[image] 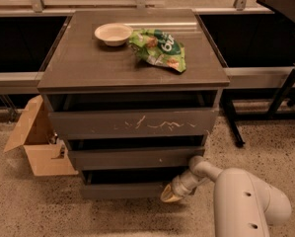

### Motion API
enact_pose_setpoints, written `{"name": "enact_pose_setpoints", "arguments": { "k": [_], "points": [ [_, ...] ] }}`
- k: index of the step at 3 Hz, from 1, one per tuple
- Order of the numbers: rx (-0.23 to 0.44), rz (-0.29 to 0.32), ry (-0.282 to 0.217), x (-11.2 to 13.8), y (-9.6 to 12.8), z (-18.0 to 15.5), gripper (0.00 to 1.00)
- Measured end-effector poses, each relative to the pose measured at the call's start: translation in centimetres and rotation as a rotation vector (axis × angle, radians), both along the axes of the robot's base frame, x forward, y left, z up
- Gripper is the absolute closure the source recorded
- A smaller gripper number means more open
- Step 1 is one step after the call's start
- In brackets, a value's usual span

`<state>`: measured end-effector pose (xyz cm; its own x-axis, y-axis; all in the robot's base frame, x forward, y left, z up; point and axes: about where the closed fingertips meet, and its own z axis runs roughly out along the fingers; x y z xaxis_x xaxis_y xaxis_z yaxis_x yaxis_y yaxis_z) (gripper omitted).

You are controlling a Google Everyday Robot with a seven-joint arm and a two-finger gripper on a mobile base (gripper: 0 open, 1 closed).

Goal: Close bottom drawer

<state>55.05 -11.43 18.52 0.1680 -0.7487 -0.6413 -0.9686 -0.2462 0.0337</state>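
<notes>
The bottom drawer (pixel 122 189) is the slim, plain dark front at the foot of the grey-brown cabinet (pixel 132 78). It stands slightly out, with a dark gap above it. My gripper (pixel 169 196) is low at the drawer front's right end, its pale fingertips touching or almost touching the front. The white arm (pixel 245 201) reaches in from the lower right. Above the bottom drawer are the middle front with a small pale speck (pixel 136 158) and the taller top front with pale scratches (pixel 133 123).
A white bowl (pixel 113 33) and a green snack bag (pixel 159 48) lie on the cabinet top. An open cardboard box (pixel 37 141) stands on the floor left of the cabinet. A black table leg (pixel 232 122) stands to the right. The floor is speckled.
</notes>
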Motion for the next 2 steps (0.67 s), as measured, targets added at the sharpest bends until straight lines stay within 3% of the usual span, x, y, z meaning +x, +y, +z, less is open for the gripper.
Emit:
{"name": "enact_pose_setpoints", "arguments": {
  "k": [2],
  "points": [
    [-0.001,-0.101,-0.053,0.88,-1.28,0.09,0.3]
  ]
}}
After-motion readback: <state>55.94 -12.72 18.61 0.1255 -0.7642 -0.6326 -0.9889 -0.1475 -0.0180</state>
